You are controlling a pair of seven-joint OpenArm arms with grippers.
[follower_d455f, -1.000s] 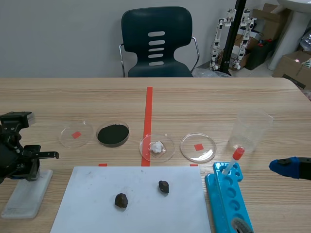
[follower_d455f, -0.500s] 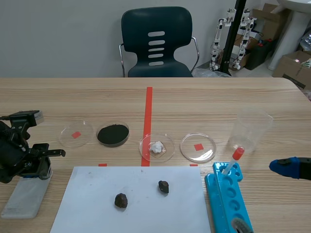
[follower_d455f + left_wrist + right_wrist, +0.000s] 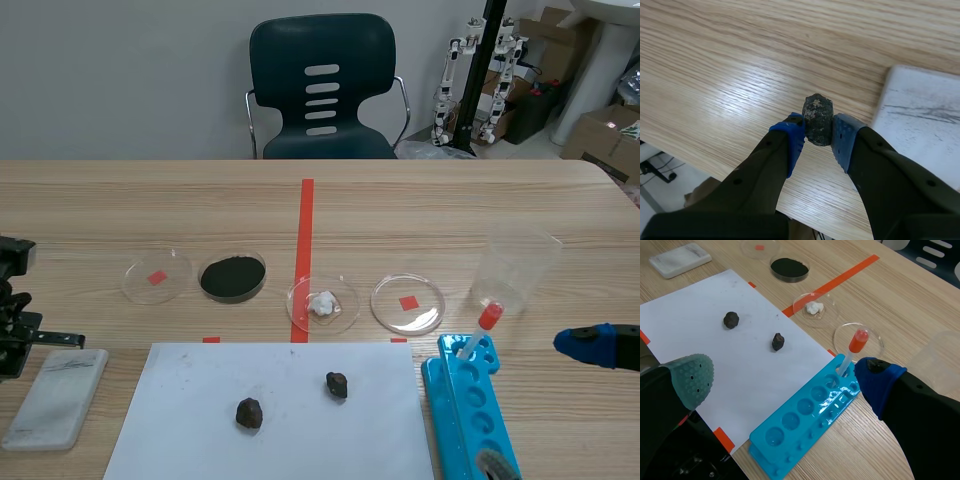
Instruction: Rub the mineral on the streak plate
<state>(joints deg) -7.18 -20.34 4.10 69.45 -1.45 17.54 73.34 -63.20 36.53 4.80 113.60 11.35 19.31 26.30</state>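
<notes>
Left claw (image 3: 818,131): clamped on the mineral (image 3: 818,119), a dark speckled lump pinched between the two blue pads. The upper half stands proud of the fingertips. I judge that exposed end to be the working face, since it can meet a surface before my pads do.

Position: the mineral hangs over bare counter (image 3: 730,75), not over the streak plate (image 3: 920,135). The plate lies flat just beside the claw and apart from the stone. In the scene view the plate sits at the near left corner of the counter, just off the white sheet (image 3: 270,420).

Plate surface: faint grey lines cross it. I read them as streaks, so the rub seems at least partly done.

Right claw (image 3: 785,379): fingers wide apart, nothing in them, hovering near the blue tray (image 3: 805,420) and the red-capped dropper (image 3: 852,352). It is well away from the plate, which leaves my left side free to work.

Two other dark stones (image 3: 249,412) (image 3: 337,385) rest on the sheet, untouched, probably spare samples.
</notes>
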